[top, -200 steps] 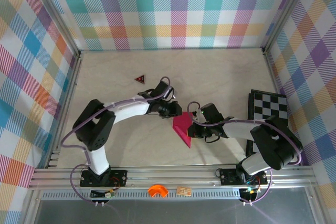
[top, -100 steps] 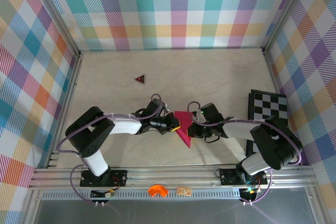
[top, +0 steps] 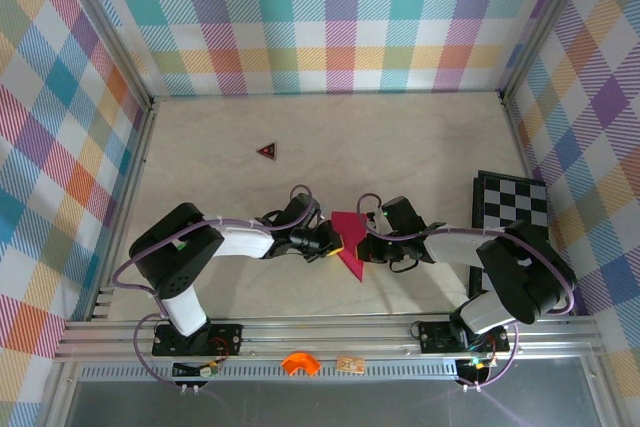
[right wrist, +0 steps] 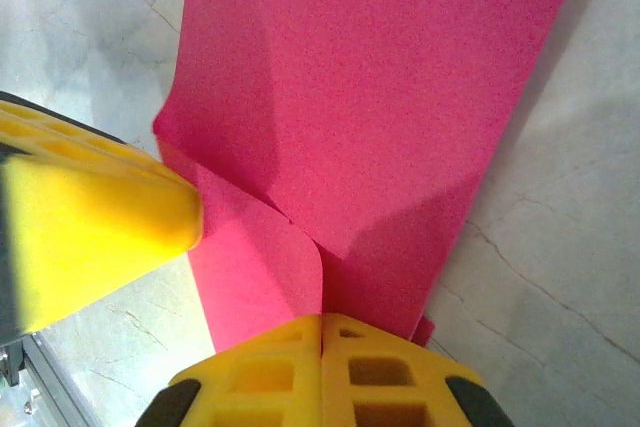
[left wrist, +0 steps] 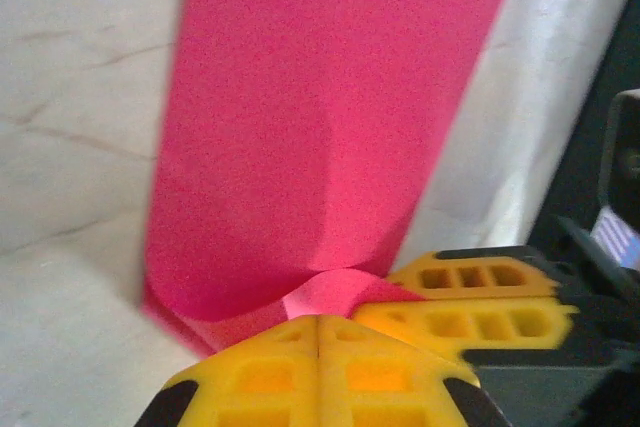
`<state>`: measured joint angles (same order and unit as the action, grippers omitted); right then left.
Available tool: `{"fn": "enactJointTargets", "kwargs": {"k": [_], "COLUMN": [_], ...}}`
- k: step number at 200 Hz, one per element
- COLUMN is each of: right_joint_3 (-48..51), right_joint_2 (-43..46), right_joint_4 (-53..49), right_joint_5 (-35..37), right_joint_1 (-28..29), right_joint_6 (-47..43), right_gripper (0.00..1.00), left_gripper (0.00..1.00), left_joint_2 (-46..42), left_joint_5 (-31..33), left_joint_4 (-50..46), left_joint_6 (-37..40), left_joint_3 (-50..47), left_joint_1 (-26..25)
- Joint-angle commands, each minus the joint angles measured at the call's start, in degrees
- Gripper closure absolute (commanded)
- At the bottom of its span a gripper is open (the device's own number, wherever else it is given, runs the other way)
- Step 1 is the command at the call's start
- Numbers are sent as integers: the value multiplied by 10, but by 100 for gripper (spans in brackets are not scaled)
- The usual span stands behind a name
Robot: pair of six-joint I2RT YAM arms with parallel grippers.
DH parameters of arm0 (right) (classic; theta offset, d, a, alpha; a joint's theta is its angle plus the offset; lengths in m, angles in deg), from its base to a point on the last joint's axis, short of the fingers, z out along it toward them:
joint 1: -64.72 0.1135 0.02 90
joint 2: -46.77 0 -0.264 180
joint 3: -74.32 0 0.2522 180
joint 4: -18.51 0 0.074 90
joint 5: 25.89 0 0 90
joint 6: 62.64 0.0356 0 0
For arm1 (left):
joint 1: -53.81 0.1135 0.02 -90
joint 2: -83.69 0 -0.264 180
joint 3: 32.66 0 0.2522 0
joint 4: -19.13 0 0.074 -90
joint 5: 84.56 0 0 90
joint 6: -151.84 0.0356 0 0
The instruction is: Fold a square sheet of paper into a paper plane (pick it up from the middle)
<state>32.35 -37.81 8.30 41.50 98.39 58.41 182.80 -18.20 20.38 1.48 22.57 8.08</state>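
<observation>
Left gripper (top: 337,240): I see its yellow jaws pressed together, pressing down on the left edge of the folded pink paper (top: 349,229).
Right gripper (top: 362,245): clamped on that paper, from its right side.
Paper: mid-table between my two grippers, pointed end toward the arm bases.
Checkerboard (top: 510,202): against the right wall, apart.
Red triangle (top: 266,151): farther back left, well apart.

My work cell, lit evenly from above: a pale, faintly veined tabletop (top: 420,137) boxed in on three sides by pastel plaid walls (top: 330,17), silver aluminium rails (top: 330,332) along the near edge, a black-and-white checkerboard (top: 510,202) at right.
</observation>
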Motion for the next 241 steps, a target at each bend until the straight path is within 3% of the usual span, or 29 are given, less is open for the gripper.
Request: {"fn": "enactJointTargets", "kwargs": {"k": [1, 68, 121, 207, 222, 241], "right_joint_3": [4, 10, 10, 1, -7, -35], "right_joint_2": [-3, 2, 2, 0, 4, 21], "right_joint_4": [-21, -21, -18, -23, -31, -65], "right_joint_5": [21, 22, 23, 14, 10, 8], "right_joint_1": [-4, -4, -4, -4, -4, -4], "right_joint_6": [-2, 0, 2, 0, 0, -6], "right_gripper": [94, 94, 94, 93, 89, 76], "left_gripper": [100, 100, 100, 100, 100, 100], "left_joint_2": [7, -49, 3, 27, 29, 27], "left_joint_5": [33, 29, 16, 49, 48, 50], "left_joint_4": [-56, -83, -73, -57, -67, -80], "left_joint_6": [4, 27, 26, 13, 19, 27], "left_joint_3": [-3, 33, 66, -14, -7, -1], "left_joint_1": [-4, -9, -24, -23, -24, -23]}}
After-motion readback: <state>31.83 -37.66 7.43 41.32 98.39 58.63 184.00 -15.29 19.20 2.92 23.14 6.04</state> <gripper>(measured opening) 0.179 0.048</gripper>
